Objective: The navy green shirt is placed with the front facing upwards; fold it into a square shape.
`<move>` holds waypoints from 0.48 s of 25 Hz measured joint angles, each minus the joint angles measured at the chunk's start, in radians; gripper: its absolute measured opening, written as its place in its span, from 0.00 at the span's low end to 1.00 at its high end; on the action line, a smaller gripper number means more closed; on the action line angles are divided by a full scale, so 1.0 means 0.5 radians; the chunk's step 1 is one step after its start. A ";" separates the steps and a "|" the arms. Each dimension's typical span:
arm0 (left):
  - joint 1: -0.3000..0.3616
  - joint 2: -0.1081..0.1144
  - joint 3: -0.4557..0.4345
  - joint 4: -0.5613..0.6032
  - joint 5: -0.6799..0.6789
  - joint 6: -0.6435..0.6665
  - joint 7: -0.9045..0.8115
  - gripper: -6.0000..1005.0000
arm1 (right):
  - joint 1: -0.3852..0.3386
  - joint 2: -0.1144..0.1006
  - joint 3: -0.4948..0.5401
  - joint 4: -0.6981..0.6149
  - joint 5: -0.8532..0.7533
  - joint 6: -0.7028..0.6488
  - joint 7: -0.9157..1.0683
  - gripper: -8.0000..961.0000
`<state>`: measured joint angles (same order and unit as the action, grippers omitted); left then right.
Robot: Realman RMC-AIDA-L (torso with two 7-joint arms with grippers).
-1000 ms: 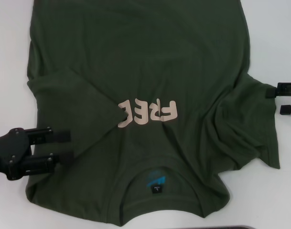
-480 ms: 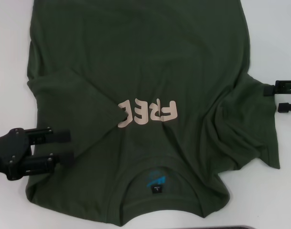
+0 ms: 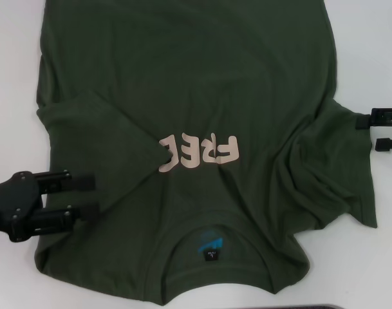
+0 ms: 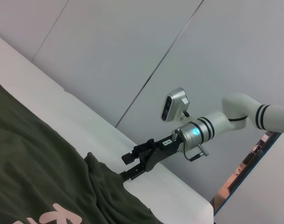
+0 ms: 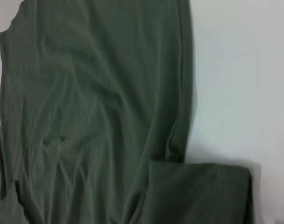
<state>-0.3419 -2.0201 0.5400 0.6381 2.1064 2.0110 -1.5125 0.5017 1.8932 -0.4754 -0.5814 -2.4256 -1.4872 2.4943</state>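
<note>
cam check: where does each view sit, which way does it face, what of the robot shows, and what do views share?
Head view: on the robot's head, facing forward and down at the navy green shirt on the white table; shows the left gripper and right gripper, both open.
Left wrist view: on the left arm, facing across the table; shows shirt, wall, right arm and gripper.
Right wrist view: on the right arm, facing down at shirt fabric; no robot parts.
Shared: shirt in all; right gripper in head and left wrist.

Even, bright overhead light falls on the white matte table (image 3: 15,77), with no glare. The large dark olive-green cotton shirt (image 3: 189,96) casts only thin soft shadows along its edges. Beside that shirt, the right wrist view is blurred, its folds soft; the head view is sharp.
</note>
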 joint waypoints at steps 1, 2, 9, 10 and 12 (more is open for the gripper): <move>0.000 0.000 0.000 0.000 -0.001 0.000 0.000 0.67 | 0.000 0.002 0.000 0.000 0.000 0.004 0.000 0.95; 0.000 0.000 0.000 0.000 -0.001 0.000 0.000 0.67 | 0.000 0.004 0.000 0.000 0.000 0.011 0.000 0.95; -0.001 0.000 0.000 0.000 -0.001 0.000 0.000 0.67 | 0.002 0.014 0.000 0.000 -0.001 0.025 0.000 0.95; 0.000 0.000 0.000 0.000 -0.001 0.000 0.000 0.66 | 0.003 0.015 0.000 0.000 -0.001 0.026 0.000 0.95; 0.000 0.000 0.000 0.000 -0.001 0.000 0.000 0.66 | 0.005 0.015 0.000 0.000 -0.002 0.028 0.000 0.95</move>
<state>-0.3416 -2.0201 0.5400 0.6381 2.1058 2.0110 -1.5125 0.5040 1.9008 -0.4756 -0.5814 -2.4265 -1.4734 2.4943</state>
